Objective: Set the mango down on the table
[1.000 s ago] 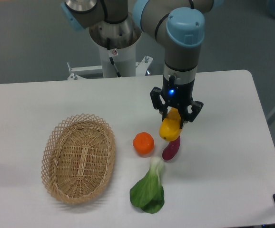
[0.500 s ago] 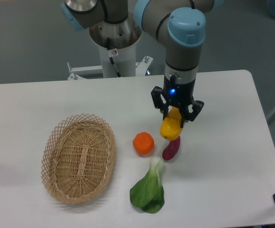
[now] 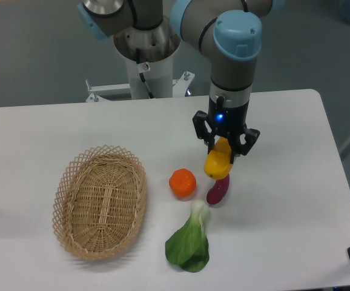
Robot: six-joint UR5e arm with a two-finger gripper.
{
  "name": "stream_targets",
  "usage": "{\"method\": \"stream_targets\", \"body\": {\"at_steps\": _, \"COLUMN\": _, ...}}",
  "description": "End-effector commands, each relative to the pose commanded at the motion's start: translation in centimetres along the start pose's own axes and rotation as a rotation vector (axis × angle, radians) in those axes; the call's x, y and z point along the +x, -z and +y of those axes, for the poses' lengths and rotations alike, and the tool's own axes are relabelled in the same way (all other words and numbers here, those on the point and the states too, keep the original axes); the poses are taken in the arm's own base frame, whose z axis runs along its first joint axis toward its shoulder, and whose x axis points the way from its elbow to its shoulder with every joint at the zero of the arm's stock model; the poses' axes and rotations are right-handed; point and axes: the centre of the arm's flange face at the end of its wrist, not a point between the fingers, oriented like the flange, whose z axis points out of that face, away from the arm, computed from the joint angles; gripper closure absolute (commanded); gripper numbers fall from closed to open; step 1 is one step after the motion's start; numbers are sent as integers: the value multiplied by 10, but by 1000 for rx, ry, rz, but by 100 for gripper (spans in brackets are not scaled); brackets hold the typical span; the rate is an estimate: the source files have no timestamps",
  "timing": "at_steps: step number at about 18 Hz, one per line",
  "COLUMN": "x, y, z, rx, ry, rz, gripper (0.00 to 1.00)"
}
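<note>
One fruit is in my grip: my end effector (image 3: 224, 150) is pinching the mango (image 3: 217, 162) by its upper end, just right of the frame's centre, and the fruit hangs down from the fingers, tilted, over the white counter (image 3: 284, 200).

Its lower end sits right above the purple vegetable (image 3: 217, 190) in the picture; I cannot tell whether the two touch or how high the mango hangs. That is my main worry. If I let go here, I judge the mango would land on or against the purple piece, roll off it, and perhaps knock into the orange (image 3: 182, 182) to the left or the leafy green (image 3: 189, 242) below.

Because I hold only the top of a smooth, curved skin, the mango could also swing or slip before I am ready. The basket (image 3: 100, 202) at lower left is well apart and no concern. Bare counter lies to the right.
</note>
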Motion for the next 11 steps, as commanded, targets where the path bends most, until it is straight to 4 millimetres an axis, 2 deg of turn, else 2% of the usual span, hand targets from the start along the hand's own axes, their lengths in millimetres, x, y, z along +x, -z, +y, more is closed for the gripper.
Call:
{"method": "stream_targets", "body": {"at_steps": 2, "x": -9, "y": -4, "z": 2, "rx": 13, "ry": 6, "rz": -36, "gripper": 51}}
{"method": "stream_targets", "body": {"at_steps": 5, "x": -25, "y": -41, "z": 13, "rx": -8, "ry": -2, "rz": -17, "gripper": 52}}
{"method": "stream_targets", "body": {"at_steps": 11, "x": -52, "y": -92, "z": 15, "rx": -14, "ry": -17, "rz": -101, "gripper": 52}}
